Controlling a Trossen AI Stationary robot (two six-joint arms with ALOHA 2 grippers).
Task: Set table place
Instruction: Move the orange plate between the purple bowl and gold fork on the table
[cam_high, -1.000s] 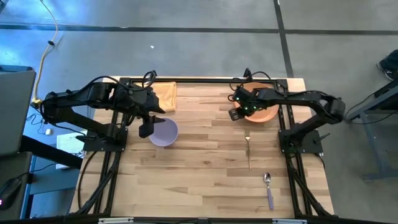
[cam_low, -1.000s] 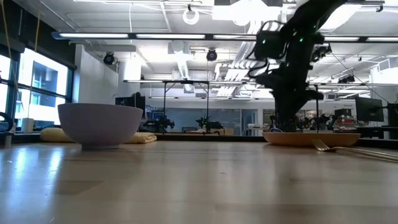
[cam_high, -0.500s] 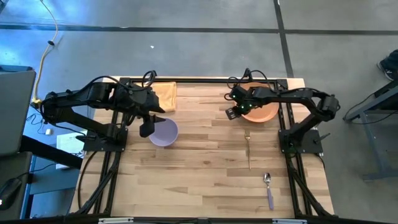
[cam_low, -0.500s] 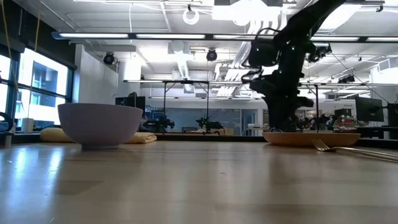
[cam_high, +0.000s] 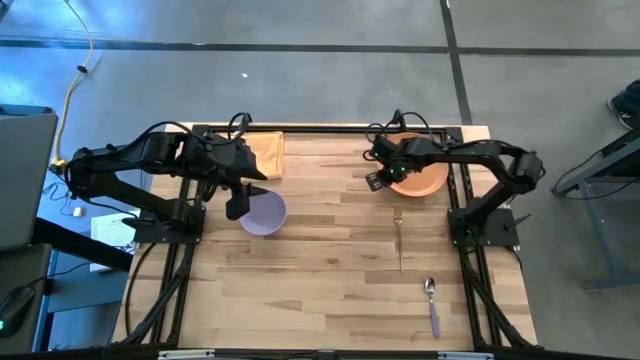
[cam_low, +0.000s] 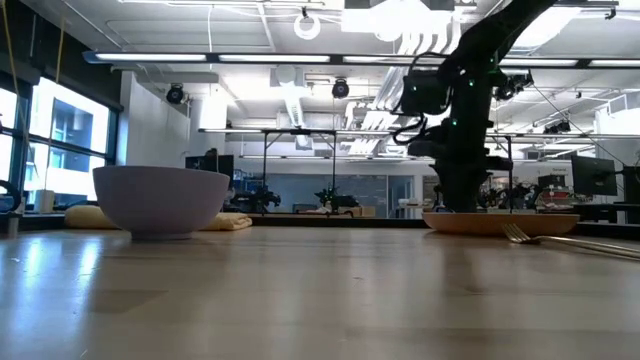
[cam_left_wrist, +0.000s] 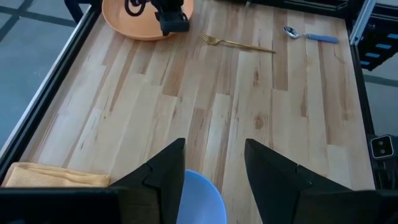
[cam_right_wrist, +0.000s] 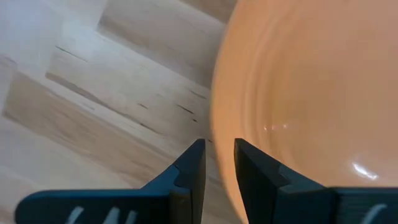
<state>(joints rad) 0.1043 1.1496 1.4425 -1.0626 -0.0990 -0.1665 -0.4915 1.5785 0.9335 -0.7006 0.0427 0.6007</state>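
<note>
On the pale wood table stand a lavender bowl and an orange plate. My left gripper hovers part open high above the bowl's left side, not touching it. My right gripper is down at the plate's left rim, its fingers close together. A gold fork lies near the plate, and a spoon lies closer to the near edge. My right gripper has the orange plate's left rim between its two fingers. One finger is over the plate's inside and the other is outside over the wood. It comes from above, pointing down. The plate lies flat on the table.
A folded yellow napkin lies at the far edge behind the bowl. The black rail frame runs along the table's sides. Bare wood stretches across the middle and the near left of the table.
My right gripper has shifted toward the table's left across the plate's rim, then a little back to the right. The plate, the bowl and the cutlery have stayed in place.
</note>
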